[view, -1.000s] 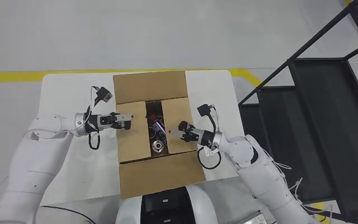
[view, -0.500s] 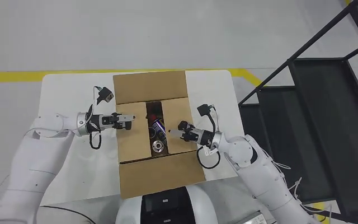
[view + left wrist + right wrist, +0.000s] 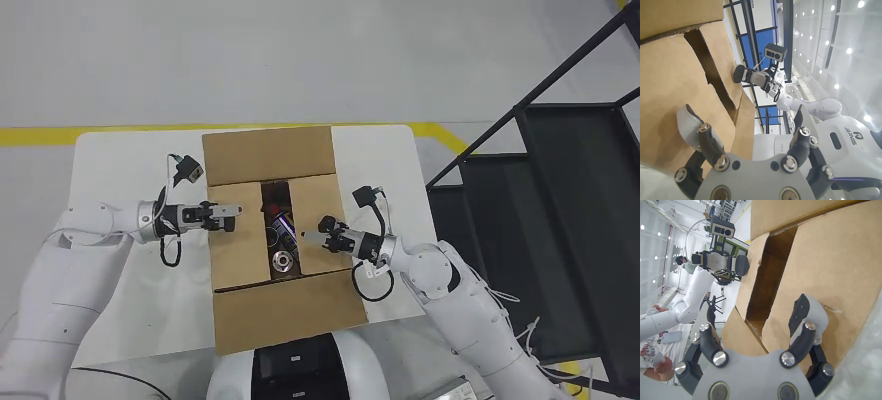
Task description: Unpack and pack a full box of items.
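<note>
A brown cardboard box (image 3: 268, 155) stands mid-table, its far and near flaps (image 3: 290, 310) folded outward. The two side flaps lie nearly flat, leaving a narrow gap where dark items (image 3: 283, 232) and a round metal part (image 3: 285, 262) show. My left gripper (image 3: 226, 215) is open at the left side flap (image 3: 236, 245); in the left wrist view the left gripper (image 3: 744, 121) has one finger against the cardboard (image 3: 674, 79). My right gripper (image 3: 312, 238) is open over the right side flap (image 3: 322, 210); the right gripper (image 3: 755, 315) has both fingers above that flap.
The white table (image 3: 130, 160) has bare room left and right of the box. Black metal stairs (image 3: 540, 180) stand close beyond the table's right edge. A yellow floor line (image 3: 60, 135) runs behind the table.
The left gripper shifted slightly toward the box's middle. The right gripper wavered a little and is back near where it was. The flaps look the same.
</note>
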Tool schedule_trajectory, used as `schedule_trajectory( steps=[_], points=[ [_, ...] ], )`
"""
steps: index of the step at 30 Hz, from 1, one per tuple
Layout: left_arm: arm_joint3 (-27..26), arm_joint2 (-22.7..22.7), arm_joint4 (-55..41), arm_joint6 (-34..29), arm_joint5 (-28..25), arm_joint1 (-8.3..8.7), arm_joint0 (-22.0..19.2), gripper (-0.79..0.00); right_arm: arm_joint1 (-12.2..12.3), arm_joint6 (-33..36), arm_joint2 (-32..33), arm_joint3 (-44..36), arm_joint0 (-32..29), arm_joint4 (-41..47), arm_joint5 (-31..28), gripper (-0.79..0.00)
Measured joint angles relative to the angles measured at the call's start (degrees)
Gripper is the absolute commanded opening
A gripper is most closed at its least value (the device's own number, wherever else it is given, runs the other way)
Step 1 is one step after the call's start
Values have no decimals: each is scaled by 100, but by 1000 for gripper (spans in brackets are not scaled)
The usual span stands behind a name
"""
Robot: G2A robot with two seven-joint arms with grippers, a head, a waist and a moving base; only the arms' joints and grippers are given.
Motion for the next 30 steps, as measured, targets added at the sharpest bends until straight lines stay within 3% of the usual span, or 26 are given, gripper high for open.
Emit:
schedule_trajectory(
  steps=[7, 30],
  points=[
    [33, 244, 286, 45, 441, -45, -158, 0, 0, 0, 0, 0, 0, 0, 0, 0],
    [176, 385, 342, 3, 448, -90, -331, 0, 0, 0, 0, 0, 0, 0, 0, 0]
  ],
)
